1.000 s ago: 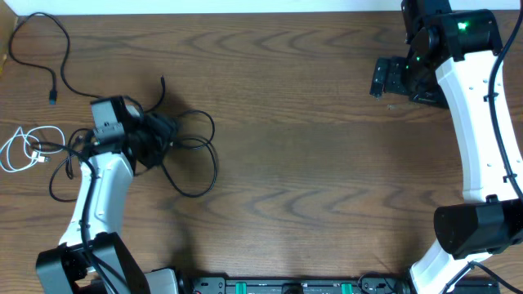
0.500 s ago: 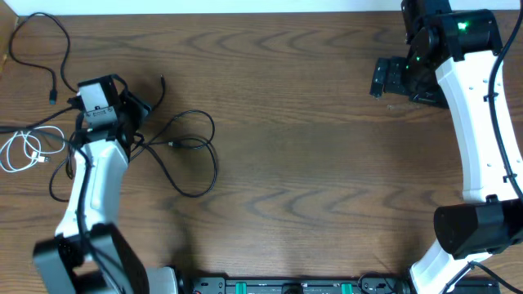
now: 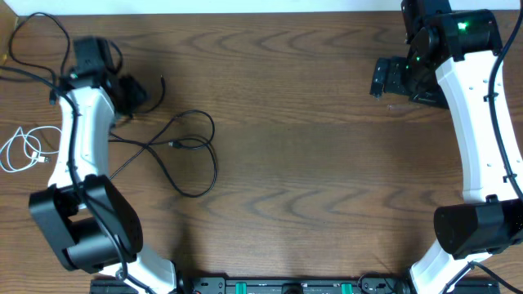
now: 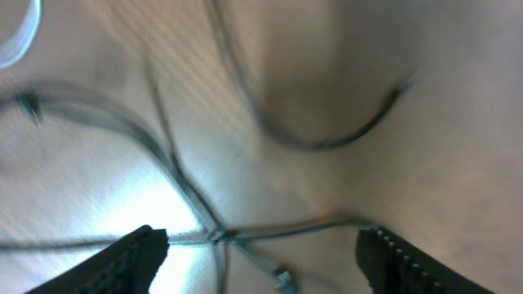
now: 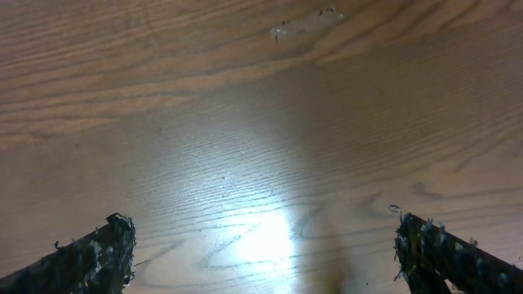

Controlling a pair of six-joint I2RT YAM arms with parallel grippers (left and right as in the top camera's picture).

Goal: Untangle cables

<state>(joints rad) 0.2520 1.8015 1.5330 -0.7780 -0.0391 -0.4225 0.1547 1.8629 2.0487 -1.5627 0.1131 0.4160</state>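
**Cable set, left side of table: loose, both grippers empty**

Item 1: black cables [image 3: 174,144]. Thin cords lying on the left part of the wooden table [image 3: 310,180]. One cord forms a wide open loop towards the table's middle, with a small plug end lying inside the loop. Other strands run from it under the left arm and on up to the far left corner.

Item 2: white cable [image 3: 36,158]. A short cord, loosely coiled at the left edge, beside the black strands.

Item 3: left gripper [image 4: 261,253]. It is above the black strands near the far left corner, with its fingers spread wide. Crossing strands lie on the wood below the gap. The wrist view is badly blurred, so any contact with them cannot be judged, though nothing appears pinched.

Item 4: right gripper [image 5: 270,253]. It is at the far right of the table, well apart from all the cables. Its fingers are spread wide over bare wood, with a small pale smear [image 5: 306,23] ahead of them.
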